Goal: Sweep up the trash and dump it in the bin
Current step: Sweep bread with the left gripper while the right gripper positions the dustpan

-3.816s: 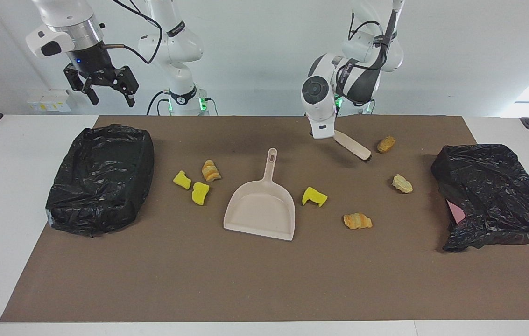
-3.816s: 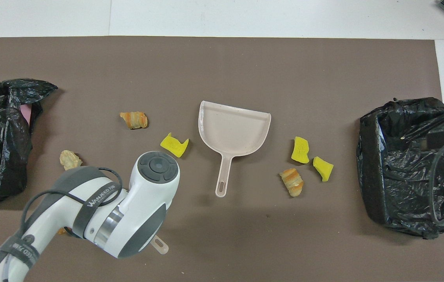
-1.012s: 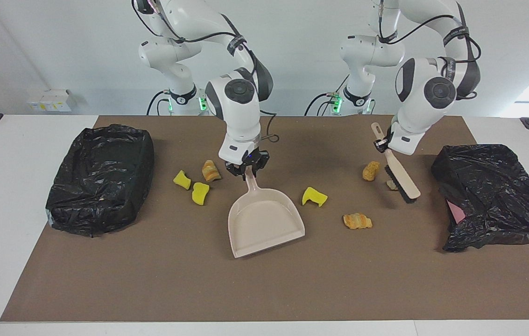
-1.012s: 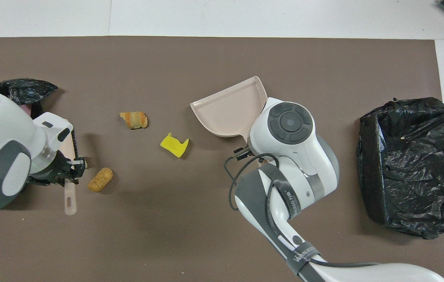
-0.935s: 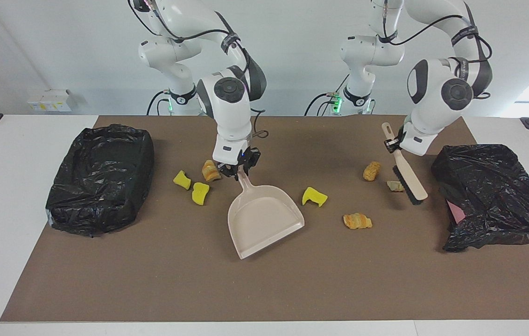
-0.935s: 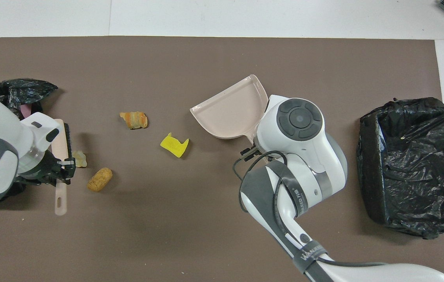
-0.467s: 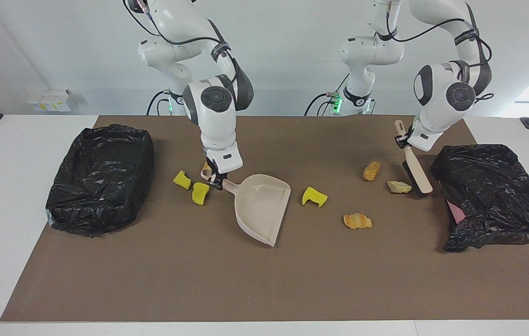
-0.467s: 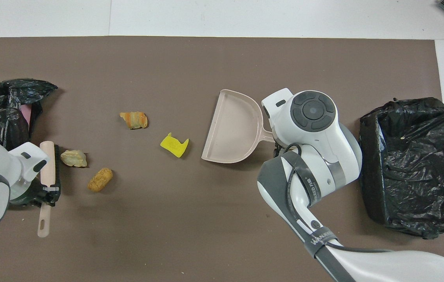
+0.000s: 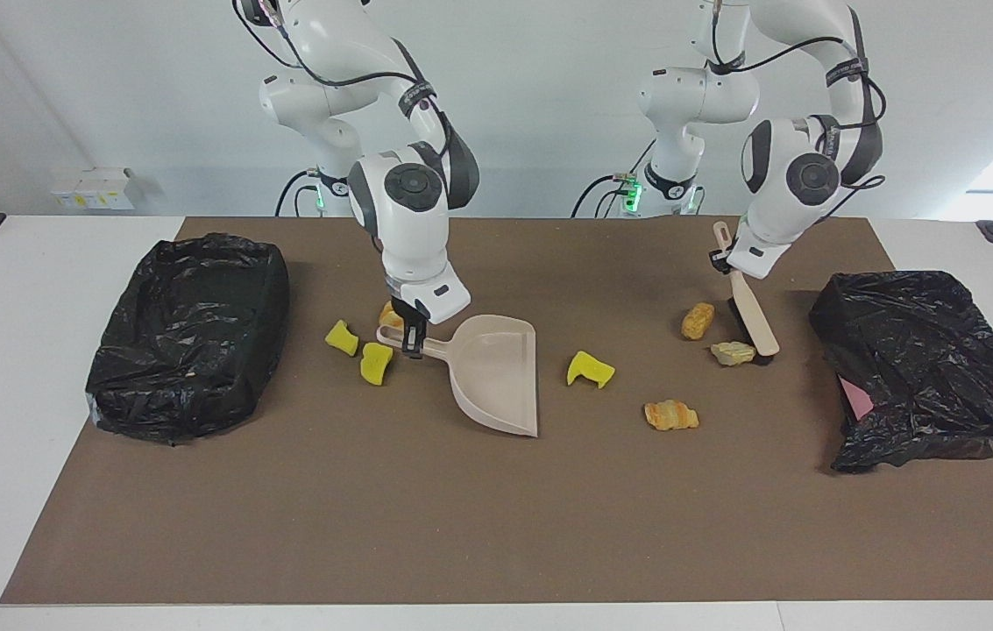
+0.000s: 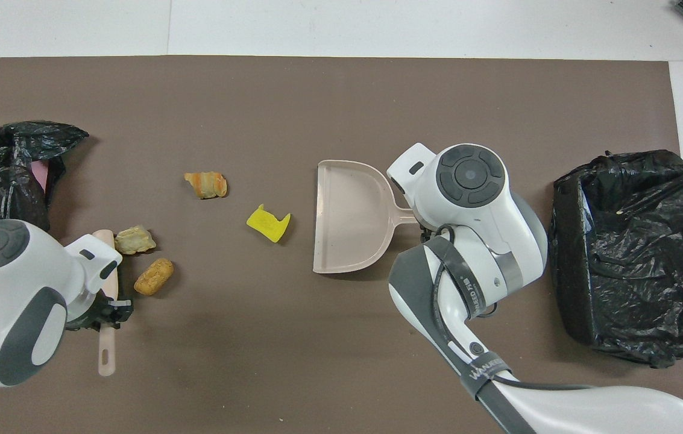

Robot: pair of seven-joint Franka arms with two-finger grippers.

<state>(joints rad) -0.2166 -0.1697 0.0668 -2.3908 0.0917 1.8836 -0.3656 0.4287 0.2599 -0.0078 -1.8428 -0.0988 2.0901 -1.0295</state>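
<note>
Since 0.5 s ago: dustpan swung mouth toward the left arm's end; brush pushed pale scrap toward the tan one.

Facing view, left to right: open bin (image 9: 189, 333) at the right arm's end of the counter (image 9: 478, 526); two yellow sponge chunks (image 9: 360, 349) with a croissant piece (image 9: 388, 314) just beside them, nearer the robots; right pincer (image 9: 409, 336) clamped on the handle of the beige dustpan (image 9: 496, 372), pan resting on the counter; lone yellow chunk (image 9: 590, 369); striped croissant piece (image 9: 670, 414); tan bread piece (image 9: 697, 321); pale scrap (image 9: 732, 352) touching the brush (image 9: 753, 318), whose handle the left pincer (image 9: 722, 260) grips; crumpled black bag (image 9: 925, 368).
</note>
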